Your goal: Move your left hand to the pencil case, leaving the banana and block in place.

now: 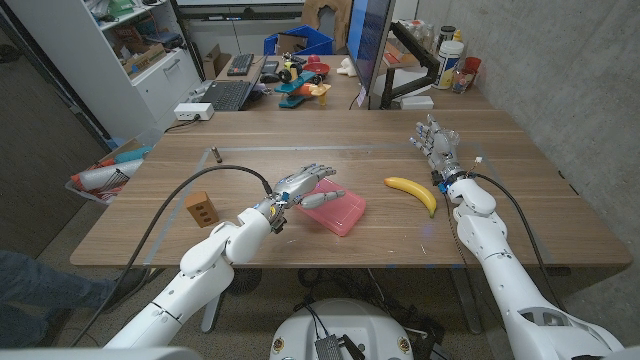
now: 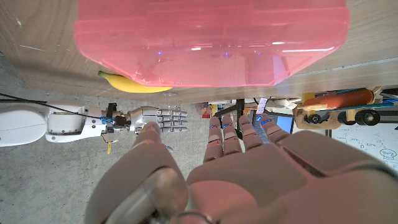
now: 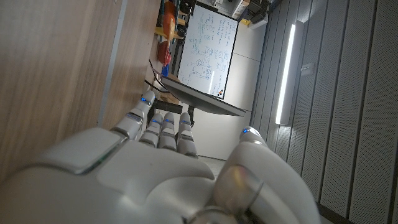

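Observation:
A pink translucent pencil case lies near the table's middle. My left hand hovers at its left edge, fingers apart and reaching over it, holding nothing. In the left wrist view the pencil case lies just beyond my left hand. A yellow banana lies right of the case, and the banana peeks out behind the case in the left wrist view. A small wooden block stands left of my left forearm. My right hand stands open at the right, beyond the banana, fingers spread; it also shows as my right hand and my right hand.
A small dark object sits on the table at the back left. Behind the table are a desk with a keyboard, toys, a monitor and bottles. A person's leg shows at the lower left edge.

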Controlling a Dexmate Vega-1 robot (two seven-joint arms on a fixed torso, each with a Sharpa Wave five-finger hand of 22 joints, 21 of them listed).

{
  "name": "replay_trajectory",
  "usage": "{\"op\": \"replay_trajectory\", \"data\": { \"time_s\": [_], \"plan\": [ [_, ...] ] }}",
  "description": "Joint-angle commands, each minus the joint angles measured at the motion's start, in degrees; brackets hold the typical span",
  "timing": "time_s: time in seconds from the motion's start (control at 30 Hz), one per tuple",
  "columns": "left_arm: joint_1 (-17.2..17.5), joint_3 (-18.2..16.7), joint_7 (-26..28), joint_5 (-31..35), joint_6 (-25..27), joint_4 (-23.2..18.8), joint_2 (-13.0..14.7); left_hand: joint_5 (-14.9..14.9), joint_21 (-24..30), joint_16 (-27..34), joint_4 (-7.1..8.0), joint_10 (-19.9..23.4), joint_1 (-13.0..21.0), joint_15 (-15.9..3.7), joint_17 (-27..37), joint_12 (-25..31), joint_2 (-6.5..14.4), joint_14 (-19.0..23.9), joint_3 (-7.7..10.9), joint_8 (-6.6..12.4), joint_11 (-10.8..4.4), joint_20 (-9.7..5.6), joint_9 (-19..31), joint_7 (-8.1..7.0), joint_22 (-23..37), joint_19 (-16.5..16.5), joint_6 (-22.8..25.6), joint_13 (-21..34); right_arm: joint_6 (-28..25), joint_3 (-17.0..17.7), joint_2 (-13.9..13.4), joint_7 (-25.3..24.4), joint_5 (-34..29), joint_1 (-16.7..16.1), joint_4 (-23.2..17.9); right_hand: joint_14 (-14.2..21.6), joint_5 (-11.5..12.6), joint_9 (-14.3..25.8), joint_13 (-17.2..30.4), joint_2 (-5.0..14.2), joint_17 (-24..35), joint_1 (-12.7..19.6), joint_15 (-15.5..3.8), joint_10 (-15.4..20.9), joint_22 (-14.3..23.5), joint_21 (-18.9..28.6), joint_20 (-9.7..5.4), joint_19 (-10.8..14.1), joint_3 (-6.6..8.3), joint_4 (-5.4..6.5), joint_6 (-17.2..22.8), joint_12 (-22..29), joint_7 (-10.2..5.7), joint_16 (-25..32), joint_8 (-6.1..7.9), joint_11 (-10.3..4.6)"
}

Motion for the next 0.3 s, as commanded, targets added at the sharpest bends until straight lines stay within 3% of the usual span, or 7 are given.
{"op": "replay_trajectory", "data": {
  "time_s": [0.03, 0.3],
  "plan": [
    [-0.79, 0.62, -0.14, -0.81, -0.44, 1.29, 0.07, -0.19, -0.41, 0.26, -0.23, 0.49, 0.39, 0.06, 0.1, 0.01, 0.08, 0.42, 0.04, 0.25, -0.03, 0.05, 0.28, 0.09, 0.29, 0.24, 0.77, 0.07, -0.31, -0.17, 0.08, -0.41, -0.39, 0.18, -0.12, 0.52, 0.22, 0.13, 0.19, 0.53, -0.06, -0.16, 0.03, 0.42, 0.23, -0.24, -0.29, 0.42, 0.01, -0.17, 0.46, -0.07, 0.19, 0.28, -0.17, 0.27],
    [-1.03, 0.49, 0.19, -1.16, -0.99, 1.79, 0.31, -0.18, -0.49, 0.18, -0.29, 0.36, 0.38, 0.07, 0.1, -0.12, 0.1, 0.49, 0.03, 0.16, 0.03, 0.15, 0.29, 0.05, 0.3, 0.5, 0.84, 0.08, -0.2, -0.36, 0.39, -0.66, -0.59, 0.43, -0.07, 0.54, 0.23, 0.13, 0.19, 0.56, -0.08, -0.16, 0.03, 0.47, 0.23, -0.43, -0.27, 0.47, -0.02, -0.22, 0.46, -0.1, 0.15, 0.26, -0.18, 0.18]
  ]
}}
